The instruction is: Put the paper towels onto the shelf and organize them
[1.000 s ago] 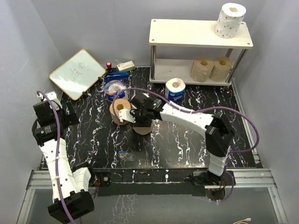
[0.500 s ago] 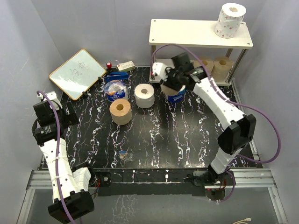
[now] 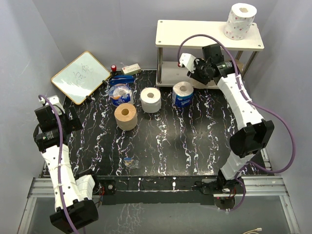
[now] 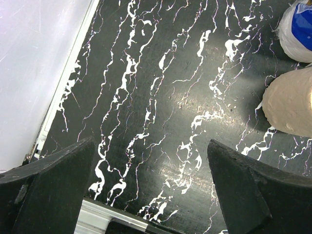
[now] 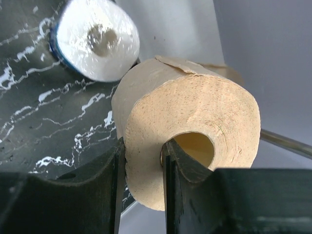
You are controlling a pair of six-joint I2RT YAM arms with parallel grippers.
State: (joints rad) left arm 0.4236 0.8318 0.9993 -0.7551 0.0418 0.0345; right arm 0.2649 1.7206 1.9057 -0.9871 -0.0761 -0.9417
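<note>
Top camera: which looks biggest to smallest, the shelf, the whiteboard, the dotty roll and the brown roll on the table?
1. shelf
2. whiteboard
3. dotty roll
4. brown roll. The dotty one sits higher, nearer the camera.

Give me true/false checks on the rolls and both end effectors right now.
1. The right end effector pinches a tan roll with one finger inside its core. True.
2. The dotted roll sits on the lower board. False: it stands on the top board of the shelf.
3. The left end effector holds the white roll. False: it is open and empty; that roll stands on the table.
4. The blue-wrapped roll is on the table. True.
</note>
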